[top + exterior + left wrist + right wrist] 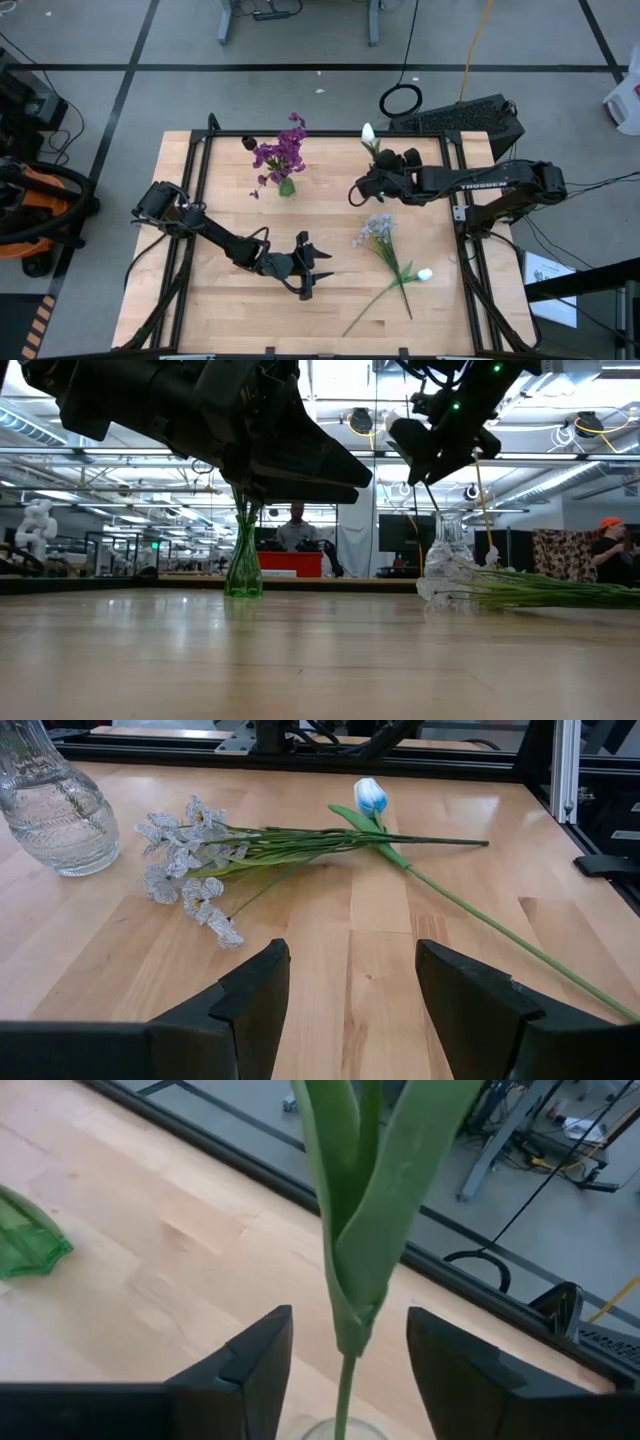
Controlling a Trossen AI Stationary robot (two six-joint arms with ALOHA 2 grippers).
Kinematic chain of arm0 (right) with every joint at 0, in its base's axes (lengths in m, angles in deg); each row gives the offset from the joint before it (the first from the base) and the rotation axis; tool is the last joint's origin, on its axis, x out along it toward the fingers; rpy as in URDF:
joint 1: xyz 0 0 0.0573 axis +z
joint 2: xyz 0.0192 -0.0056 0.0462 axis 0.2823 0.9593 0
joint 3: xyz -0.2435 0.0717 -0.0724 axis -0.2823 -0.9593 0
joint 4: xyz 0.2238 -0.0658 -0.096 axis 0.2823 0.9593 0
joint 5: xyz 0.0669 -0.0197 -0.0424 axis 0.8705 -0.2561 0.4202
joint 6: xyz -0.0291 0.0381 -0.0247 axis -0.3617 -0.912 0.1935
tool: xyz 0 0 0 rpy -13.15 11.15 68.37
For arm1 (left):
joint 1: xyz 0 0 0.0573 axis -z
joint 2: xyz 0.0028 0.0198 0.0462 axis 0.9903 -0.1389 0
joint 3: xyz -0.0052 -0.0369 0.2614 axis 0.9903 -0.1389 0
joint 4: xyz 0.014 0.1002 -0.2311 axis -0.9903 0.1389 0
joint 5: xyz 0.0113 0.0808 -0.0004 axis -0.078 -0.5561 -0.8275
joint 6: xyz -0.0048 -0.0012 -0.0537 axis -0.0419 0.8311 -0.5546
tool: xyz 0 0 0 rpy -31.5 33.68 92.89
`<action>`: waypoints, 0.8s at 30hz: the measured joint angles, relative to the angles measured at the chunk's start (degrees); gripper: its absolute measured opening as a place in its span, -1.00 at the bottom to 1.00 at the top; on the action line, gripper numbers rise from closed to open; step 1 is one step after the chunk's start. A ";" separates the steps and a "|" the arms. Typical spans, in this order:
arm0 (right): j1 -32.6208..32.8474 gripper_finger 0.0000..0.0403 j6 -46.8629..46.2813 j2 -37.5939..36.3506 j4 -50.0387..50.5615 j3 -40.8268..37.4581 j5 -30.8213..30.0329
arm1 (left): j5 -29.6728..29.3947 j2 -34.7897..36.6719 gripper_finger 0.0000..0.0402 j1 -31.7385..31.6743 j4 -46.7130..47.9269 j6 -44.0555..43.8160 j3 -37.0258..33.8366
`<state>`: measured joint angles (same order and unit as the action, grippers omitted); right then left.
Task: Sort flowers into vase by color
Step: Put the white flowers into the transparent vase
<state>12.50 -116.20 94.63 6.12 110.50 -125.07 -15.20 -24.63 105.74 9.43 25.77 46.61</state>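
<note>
The right pincer (368, 187) is hanging over the back right part of the desk (220, 310), right above the clear glass vase (52, 815). Its fingers sit on either side of a green stem and leaves (352, 1230), a white tulip (368, 133) whose bud pokes out past the gripper toward the far edge. From the wrist view I honestly can't tell if the fingers are squeezing the stem or just flanking it; there's a visible gap on both sides. The stem runs down to the vase's mouth.

The left pincer (308, 268) is up off the desk near the middle front, fingers spread wide with nothing in them, pointed at the loose flowers.

Where the flowers are:
- purple blossoms (280, 152) standing in the green vase (287, 186) at the back, left of centre
- a pale grey-lilac cluster (376, 229) lying flat on the desk, just in front of the right pincer
- a second white tulip (425, 274) lying beside it, its stem crossing the lilac one's stems, its head toward the right edge

A person shows in the room behind the desk, far off.
</note>
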 joint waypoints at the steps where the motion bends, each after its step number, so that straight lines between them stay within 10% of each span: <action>1: 0.10 -0.05 0.00 -0.42 0.48 0.00 0.55 | 0.00 0.00 0.11 0.00 0.00 0.00 0.00; 24: 15.46 0.12 -22.45 -10.63 23.00 0.00 11.79 | 0.00 0.00 0.11 -0.02 0.11 0.11 0.00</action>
<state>27.96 -138.65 84.00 29.12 110.50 -113.28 -15.20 -24.63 105.72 9.54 25.87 46.61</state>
